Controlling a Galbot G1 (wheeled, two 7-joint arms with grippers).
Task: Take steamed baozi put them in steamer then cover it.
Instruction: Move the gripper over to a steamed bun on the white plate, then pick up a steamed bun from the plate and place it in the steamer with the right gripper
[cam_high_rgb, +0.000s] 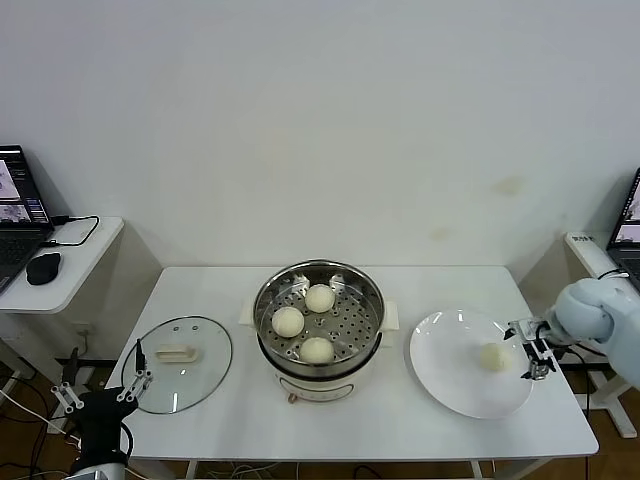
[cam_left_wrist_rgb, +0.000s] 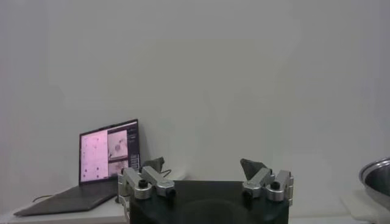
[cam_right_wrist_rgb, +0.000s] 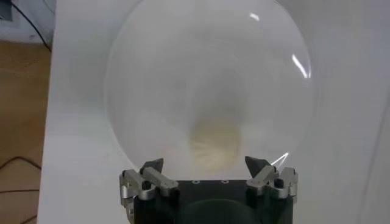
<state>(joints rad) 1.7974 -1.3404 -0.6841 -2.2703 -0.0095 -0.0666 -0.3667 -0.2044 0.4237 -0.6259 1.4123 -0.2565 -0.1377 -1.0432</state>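
Observation:
The steamer (cam_high_rgb: 268, 300), a shiny steel pot on a cream base, stands mid-table with three steamed baozi (cam_high_rgb: 319, 298) on its perforated tray. A fourth baozi (cam_high_rgb: 492, 357) lies on the white plate (cam_high_rgb: 450, 385) to the right. My right gripper (cam_high_rgb: 522, 350) hangs open just right of that baozi, over the plate's rim. In the right wrist view the baozi (cam_right_wrist_rgb: 214, 143) lies just ahead of the open right gripper (cam_right_wrist_rgb: 204, 162), apart from both fingers. The cover (cam_high_rgb: 200, 385), a glass lid, lies flat left of the steamer. My left gripper (cam_high_rgb: 103, 383) waits open off the table's front left corner.
A side table with a laptop (cam_high_rgb: 18, 210) and a mouse (cam_high_rgb: 43, 267) stands at the far left. The left wrist view shows that laptop (cam_left_wrist_rgb: 109, 152) and the steamer's rim (cam_left_wrist_rgb: 378, 179) beyond the open left gripper (cam_left_wrist_rgb: 204, 163). Another laptop (cam_high_rgb: 628, 230) sits at the far right.

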